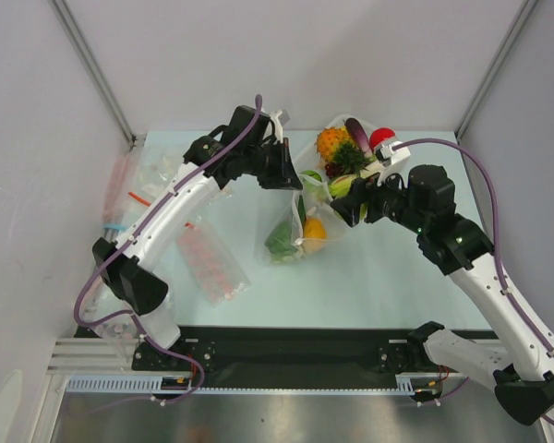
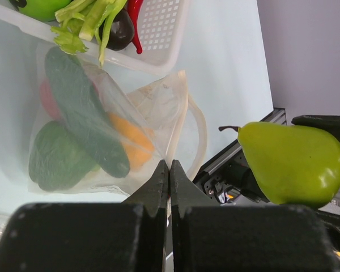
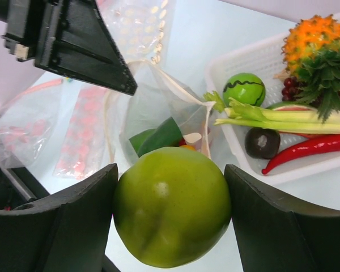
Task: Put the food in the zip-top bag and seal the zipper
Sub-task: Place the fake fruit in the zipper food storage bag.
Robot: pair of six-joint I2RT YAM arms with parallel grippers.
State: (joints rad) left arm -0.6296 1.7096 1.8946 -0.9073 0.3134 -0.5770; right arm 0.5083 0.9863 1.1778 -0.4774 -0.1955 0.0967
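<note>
The clear zip-top bag [image 1: 294, 233] lies on the table in front of the white tray [image 1: 380, 164], its mouth raised. Inside it are a dark green cucumber [image 2: 85, 107], an orange piece [image 2: 130, 139], a green piece [image 2: 56, 156] and a red piece [image 2: 47, 96]. My left gripper [image 2: 169, 164] is shut on the bag's top rim and holds the mouth [image 3: 158, 107] open. My right gripper [image 3: 170, 173] is shut on a green pear [image 3: 171, 209] just above and to the right of the mouth; the pear also shows in the left wrist view [image 2: 292, 164].
The tray [image 3: 255, 59] holds an orange spiky fruit [image 3: 311, 37], celery [image 3: 272, 116], a red chilli [image 3: 309, 150], a dark round fruit [image 3: 262, 143] and a small watermelon [image 3: 245, 89]. A packet with pink blobs [image 1: 212, 263] and other clear packets [image 1: 143, 180] lie to the left.
</note>
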